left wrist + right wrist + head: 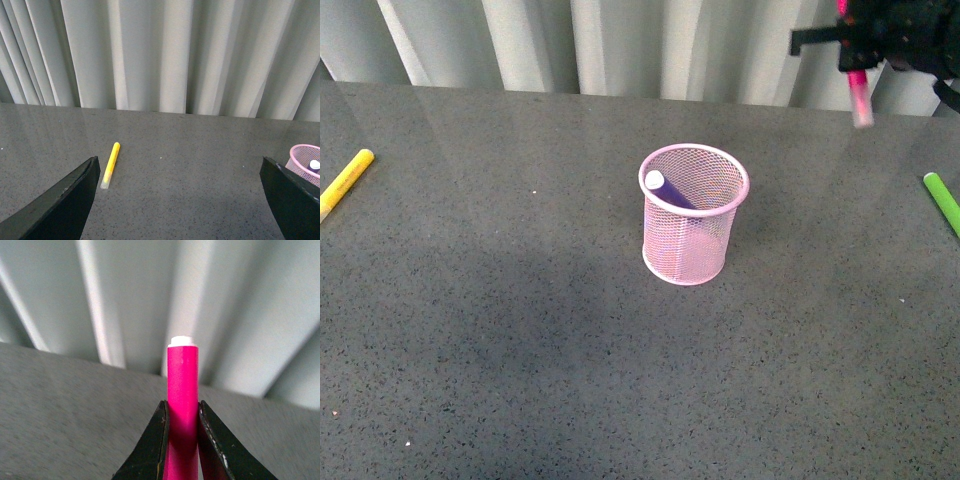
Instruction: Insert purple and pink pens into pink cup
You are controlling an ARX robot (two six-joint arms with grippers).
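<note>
Cup at frame centre holds the purple pen, leaning against its wall. Right gripper, upper right, clamps the pink pen aloft; left gripper stands wide apart.

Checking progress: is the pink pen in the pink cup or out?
Out. The right gripper holds the pink pen in the air, off to the right of the pink cup, which contains only the purple pen.
</note>
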